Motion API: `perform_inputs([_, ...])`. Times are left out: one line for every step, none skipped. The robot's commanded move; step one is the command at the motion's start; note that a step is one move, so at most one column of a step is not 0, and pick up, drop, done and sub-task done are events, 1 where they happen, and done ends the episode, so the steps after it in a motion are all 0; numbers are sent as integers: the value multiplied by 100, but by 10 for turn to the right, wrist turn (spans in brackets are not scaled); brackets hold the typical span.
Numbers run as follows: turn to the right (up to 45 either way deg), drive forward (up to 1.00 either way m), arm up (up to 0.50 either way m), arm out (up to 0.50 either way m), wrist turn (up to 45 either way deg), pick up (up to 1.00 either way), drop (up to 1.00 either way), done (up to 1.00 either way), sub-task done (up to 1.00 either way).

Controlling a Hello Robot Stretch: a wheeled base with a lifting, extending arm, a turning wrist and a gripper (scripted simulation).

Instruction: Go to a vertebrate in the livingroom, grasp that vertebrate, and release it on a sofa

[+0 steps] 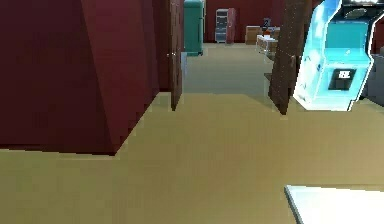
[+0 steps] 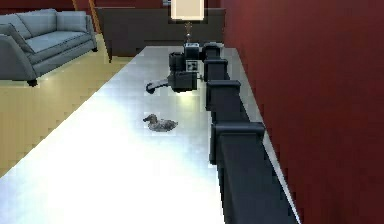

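One grey sofa (image 2: pixel 45 40) up at ten o'clock, sure, but where's the critter?

Reply: small dark bird-ish blob (image 2: pixel 158 123) on the pale tabletop (image 2: pixel 90 150), dead centre, six o'clock from the gripper (image 2: pixel 155 87). Gripper's carrying nothing; how wide its fingers sit, can't tell.

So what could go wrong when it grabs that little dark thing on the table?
The small dark figure lies on the smooth pale table, so the gripper might nudge it away instead of lifting it. The sofa stands across open floor, so it could fall on the way.
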Motion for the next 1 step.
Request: perform_inputs([0,0,-16,0,0,0,0,0,0])
